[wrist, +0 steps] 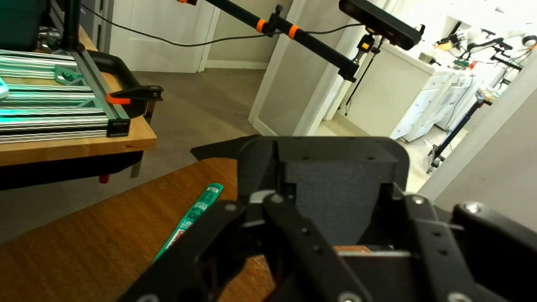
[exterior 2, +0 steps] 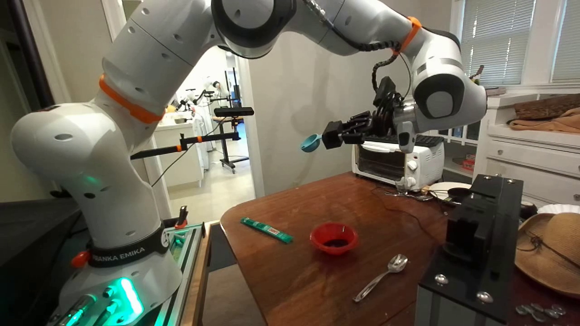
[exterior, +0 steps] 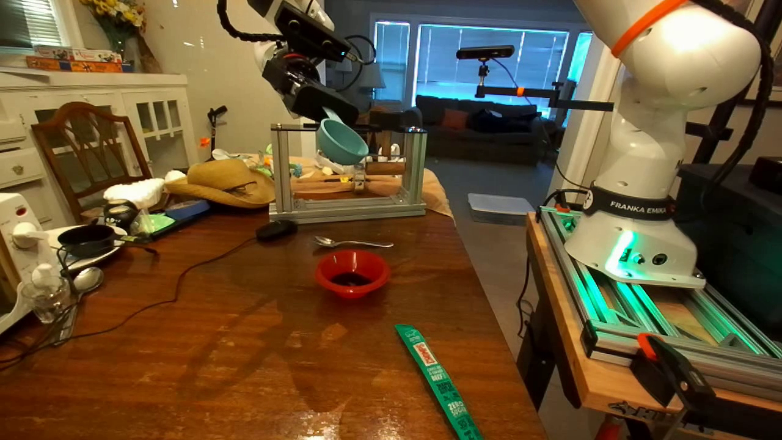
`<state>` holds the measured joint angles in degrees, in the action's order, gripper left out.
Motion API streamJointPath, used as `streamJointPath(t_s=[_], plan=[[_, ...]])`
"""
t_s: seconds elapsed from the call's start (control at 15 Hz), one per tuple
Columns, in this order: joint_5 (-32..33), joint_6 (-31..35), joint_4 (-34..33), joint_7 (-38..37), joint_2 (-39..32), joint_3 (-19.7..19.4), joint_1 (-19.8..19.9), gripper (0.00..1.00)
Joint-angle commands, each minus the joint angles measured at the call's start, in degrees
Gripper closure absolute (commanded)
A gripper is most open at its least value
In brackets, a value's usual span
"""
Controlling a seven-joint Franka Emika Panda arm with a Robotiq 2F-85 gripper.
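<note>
My gripper (exterior 2: 332,135) is high above the table, shut on the handle of a teal measuring cup (exterior 2: 310,143). The cup sticks out beyond the fingertips; in an exterior view the teal cup (exterior: 343,142) appears tilted with its bowl lower than the handle. In the wrist view the dark fingers (wrist: 335,197) fill the lower middle and the cup is hidden. Below on the table stands a red bowl (exterior: 352,292) with something dark inside. A silver spoon (exterior 2: 380,277) and a green snack stick packet (exterior: 437,379) lie on either side of the bowl.
A metal frame with a black top (exterior 2: 471,253) stands on the table near a straw hat (exterior: 220,182) and a black mouse (exterior: 276,230) with its cable. A white toaster oven (exterior 2: 385,164), pan and plate sit along another side. A camera arm (exterior: 519,91) extends from the robot's bench.
</note>
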<state>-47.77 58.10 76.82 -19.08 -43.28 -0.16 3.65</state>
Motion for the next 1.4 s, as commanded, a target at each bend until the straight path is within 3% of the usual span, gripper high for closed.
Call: streamJointPath(t_s=[0.0,0.6,1.33], plan=[[-3.1,-2.1,0.6,0.7,-0.5,0.2,0.2,0.77],[-6.1,-0.9,2.3,-0.7,0.3,-1.6,0.5,0.77],[-7.3,0.3,4.3,-0.1,4.1,-6.8,5.9,0.77]])
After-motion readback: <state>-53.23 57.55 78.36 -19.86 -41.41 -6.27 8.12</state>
